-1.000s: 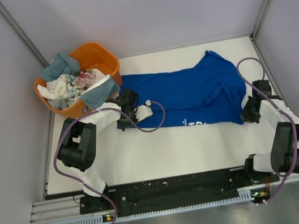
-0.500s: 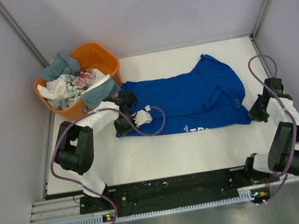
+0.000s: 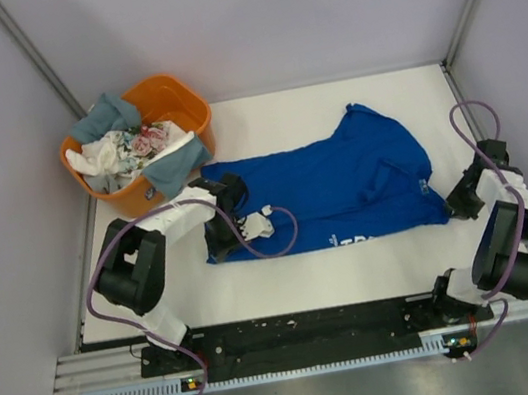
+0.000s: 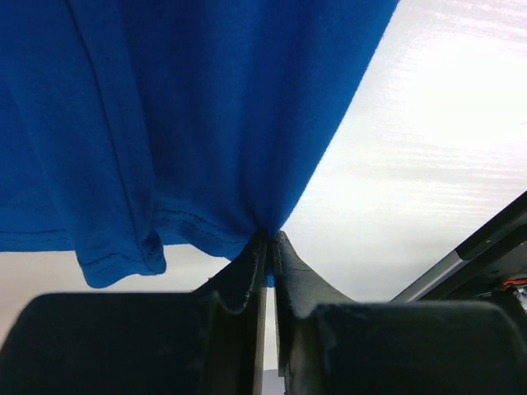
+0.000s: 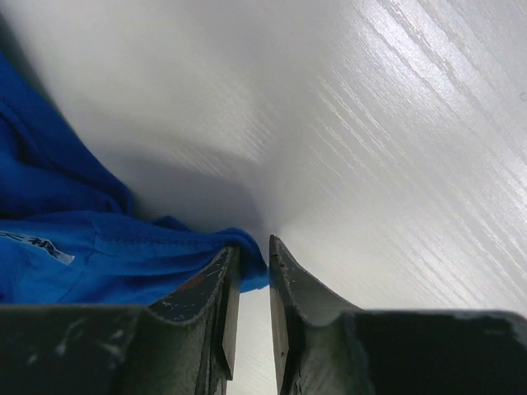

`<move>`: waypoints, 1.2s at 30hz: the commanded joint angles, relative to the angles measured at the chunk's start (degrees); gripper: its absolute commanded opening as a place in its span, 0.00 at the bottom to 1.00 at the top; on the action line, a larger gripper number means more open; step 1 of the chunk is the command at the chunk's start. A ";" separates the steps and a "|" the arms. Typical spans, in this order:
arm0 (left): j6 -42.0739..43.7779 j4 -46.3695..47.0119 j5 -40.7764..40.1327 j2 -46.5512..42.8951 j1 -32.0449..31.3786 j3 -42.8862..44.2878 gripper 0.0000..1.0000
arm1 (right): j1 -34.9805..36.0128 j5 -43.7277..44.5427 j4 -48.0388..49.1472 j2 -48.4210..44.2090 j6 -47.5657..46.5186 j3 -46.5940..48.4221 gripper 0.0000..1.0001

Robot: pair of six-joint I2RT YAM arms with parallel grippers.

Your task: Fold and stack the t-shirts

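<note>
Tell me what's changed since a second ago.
The left gripper drew toward the near edge, the right gripper rightward, stretching the blue t-shirt flatter. Left stays clamped on its hem; right's jaws show a slight gap at the corner; the orange tub unchanged.

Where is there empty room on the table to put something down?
The biggest bare strip is between the blue shirt and the near table edge. A smaller one lies behind the shirt, from the tub to the far right corner. It is crowded by the tub and left arm, and beside the right arm.
</note>
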 commanded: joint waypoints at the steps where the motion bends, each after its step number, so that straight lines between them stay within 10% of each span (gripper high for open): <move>1: -1.77 -1.22 0.64 -2.35 0.35 1.85 0.22 | -0.55 1.55 2.83 0.46 0.22 2.03 0.26; 6: -2.73 -2.62 4.69 -2.70 0.35 7.56 0.44 | -0.55 1.98 1.95 -1.73 -0.39 3.78 0.40; 23: -13.01 3.34 21.66 2.66 -0.53 29.28 0.50 | 15.25 3.15 -1.31 -9.65 -10.39 16.17 0.50; 36: -18.12 11.43 16.30 2.14 2.72 22.08 0.50 | 45.24 4.27 -4.98 20.83 -29.82 33.21 0.35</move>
